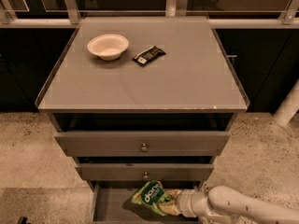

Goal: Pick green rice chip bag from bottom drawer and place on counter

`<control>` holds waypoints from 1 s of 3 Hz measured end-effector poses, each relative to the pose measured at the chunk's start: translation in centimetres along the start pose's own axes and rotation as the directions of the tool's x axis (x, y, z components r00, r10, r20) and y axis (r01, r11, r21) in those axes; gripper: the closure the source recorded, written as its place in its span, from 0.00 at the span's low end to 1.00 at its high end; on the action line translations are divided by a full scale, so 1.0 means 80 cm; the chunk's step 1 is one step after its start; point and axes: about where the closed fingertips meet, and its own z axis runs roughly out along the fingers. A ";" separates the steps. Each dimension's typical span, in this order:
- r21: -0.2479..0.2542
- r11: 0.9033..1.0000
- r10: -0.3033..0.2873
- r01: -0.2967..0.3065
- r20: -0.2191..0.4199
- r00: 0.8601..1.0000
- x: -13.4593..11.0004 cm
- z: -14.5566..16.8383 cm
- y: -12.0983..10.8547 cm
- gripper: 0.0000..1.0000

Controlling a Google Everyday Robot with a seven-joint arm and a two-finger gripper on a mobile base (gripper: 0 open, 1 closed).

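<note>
The green rice chip bag [150,197], light green with a dark green "dang" patch, hangs tilted a little above the grey floor of the open bottom drawer [108,207]. My gripper [171,202] comes in from the lower right on a white arm and is shut on the bag's right end. The counter [187,78] is the wide grey cabinet top above, with a thin raised rim.
A cream bowl [108,46] sits on the counter's far left part and a small black wrapped bar at its far middle. Two knobbed grey drawers [144,144] above the bottom one stand slightly pulled out. A white post [288,105] stands at right on the speckled floor.
</note>
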 end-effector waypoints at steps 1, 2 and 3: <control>0.000 1.000 0.000 0.000 0.000 1.000 0.000 0.000 0.000 1.00; -0.057 0.998 0.000 -0.002 -0.029 1.000 -0.002 -0.013 0.018 1.00; -0.094 0.996 0.003 -0.007 -0.044 0.999 -0.007 -0.033 0.040 1.00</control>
